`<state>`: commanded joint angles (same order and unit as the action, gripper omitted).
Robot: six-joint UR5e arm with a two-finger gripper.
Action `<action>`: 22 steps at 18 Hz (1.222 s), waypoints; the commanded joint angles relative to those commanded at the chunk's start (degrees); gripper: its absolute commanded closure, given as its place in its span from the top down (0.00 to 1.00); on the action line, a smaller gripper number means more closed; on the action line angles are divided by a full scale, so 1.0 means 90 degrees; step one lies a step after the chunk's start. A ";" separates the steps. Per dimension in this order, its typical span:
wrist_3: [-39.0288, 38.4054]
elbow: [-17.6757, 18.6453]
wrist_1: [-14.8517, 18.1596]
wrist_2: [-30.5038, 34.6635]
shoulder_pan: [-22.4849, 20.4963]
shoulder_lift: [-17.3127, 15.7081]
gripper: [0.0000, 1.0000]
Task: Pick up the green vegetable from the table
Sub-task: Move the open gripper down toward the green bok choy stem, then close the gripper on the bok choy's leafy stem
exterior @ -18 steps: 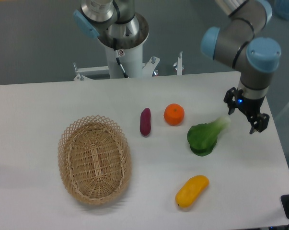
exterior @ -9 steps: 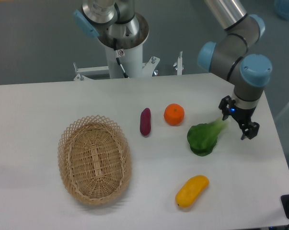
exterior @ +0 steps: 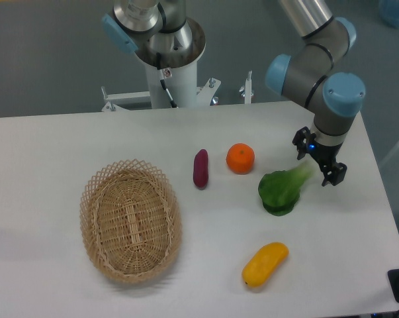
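- Tabletop point(exterior: 53, 146): white, carries all items.
- Wicker basket point(exterior: 130, 220): left of centre.
- Green vegetable point(exterior: 282, 188): lying right of centre, below the orange point(exterior: 240, 158).
- End effector point(exterior: 318, 161): fingers spread wide over the pale stalk tip, contact apparently none.

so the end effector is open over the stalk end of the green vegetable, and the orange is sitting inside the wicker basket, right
Not quite. The orange is not in the wicker basket; it sits on the table, between the purple vegetable and the green vegetable. The basket holds nothing. The rest stands: the camera view shows the end effector open at the stalk end.
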<state>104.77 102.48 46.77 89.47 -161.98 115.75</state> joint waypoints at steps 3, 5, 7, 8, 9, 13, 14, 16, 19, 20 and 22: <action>-0.0020 0.0205 -0.0226 0.0010 0.0000 -0.0009 1.00; -0.0050 0.0254 -0.0226 0.0068 0.0010 0.0000 1.00; -0.0059 0.0352 -0.0246 0.0185 0.0029 0.0020 1.00; -0.0060 0.0333 -0.0275 0.0234 0.0029 0.0029 1.00; -0.0060 0.0333 -0.0323 0.0244 0.0029 0.0049 1.00; -0.0147 0.0323 -0.0567 0.0225 0.0039 0.0078 0.83; -0.0205 0.0323 -0.0568 0.0215 0.0039 0.0078 0.61; -0.0148 0.0323 -0.0578 0.0225 0.0029 0.0078 0.46; -0.0128 0.0303 -0.0578 0.0225 0.0029 0.0078 0.32; -0.0128 0.0294 -0.0578 0.0225 0.0029 0.0078 0.30; -0.0118 0.0274 -0.0578 0.0225 0.0029 0.0069 0.28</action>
<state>103.71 104.94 41.57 91.49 -161.72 116.37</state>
